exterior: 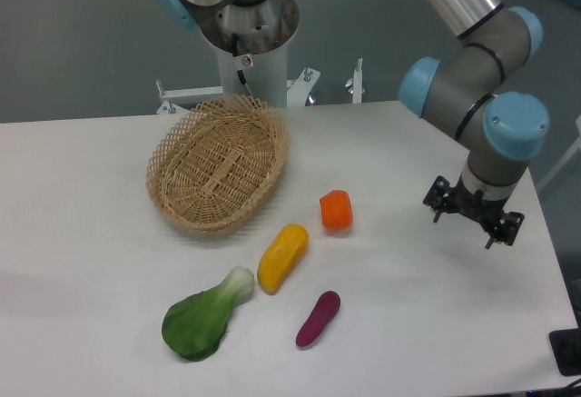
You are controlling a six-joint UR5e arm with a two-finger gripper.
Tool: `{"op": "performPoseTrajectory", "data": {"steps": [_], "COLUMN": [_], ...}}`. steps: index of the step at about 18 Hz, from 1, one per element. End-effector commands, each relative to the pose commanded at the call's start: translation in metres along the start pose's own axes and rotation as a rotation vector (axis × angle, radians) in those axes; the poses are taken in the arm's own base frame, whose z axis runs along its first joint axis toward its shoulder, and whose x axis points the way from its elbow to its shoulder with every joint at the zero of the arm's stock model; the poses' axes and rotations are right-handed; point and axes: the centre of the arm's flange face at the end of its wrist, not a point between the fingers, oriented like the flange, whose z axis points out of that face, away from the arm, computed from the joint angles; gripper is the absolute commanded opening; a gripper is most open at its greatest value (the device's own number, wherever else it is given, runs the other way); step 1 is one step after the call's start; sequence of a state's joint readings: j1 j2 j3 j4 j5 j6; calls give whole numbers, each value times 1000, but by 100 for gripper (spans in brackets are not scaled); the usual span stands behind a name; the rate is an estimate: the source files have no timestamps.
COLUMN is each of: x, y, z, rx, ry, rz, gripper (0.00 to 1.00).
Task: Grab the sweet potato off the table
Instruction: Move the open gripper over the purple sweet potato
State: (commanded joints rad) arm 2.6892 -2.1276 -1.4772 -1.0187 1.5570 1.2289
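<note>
The sweet potato (318, 318) is a small slim magenta-purple vegetable lying on the white table (427, 324) near the front, right of centre. It lies tilted, with its upper end pointing to the back right. My gripper (473, 212) hangs under the blue-capped wrist at the right side of the table, well to the right of the sweet potato and above the table. It holds nothing that I can see. Its fingers are dark and small, and their spacing does not show.
A yellow oblong vegetable (282, 256) lies just behind the sweet potato on its left. An orange blocky vegetable (336, 210) sits behind that. A green leafy vegetable (205, 317) lies at the front left. A wicker basket (218, 163) stands at the back left, in front of the arm's base (249, 29).
</note>
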Motion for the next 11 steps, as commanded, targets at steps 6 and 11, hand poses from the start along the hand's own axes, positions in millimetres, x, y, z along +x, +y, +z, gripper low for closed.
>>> {"op": "performPoseTrajectory", "data": {"steps": [6,11], "x": [31,51], "y": [-59,-98], "z": [9,16], "rx": [25,63], "ry": [-29,-74], "rz": [-24,-80], "gripper": [100,100]}}
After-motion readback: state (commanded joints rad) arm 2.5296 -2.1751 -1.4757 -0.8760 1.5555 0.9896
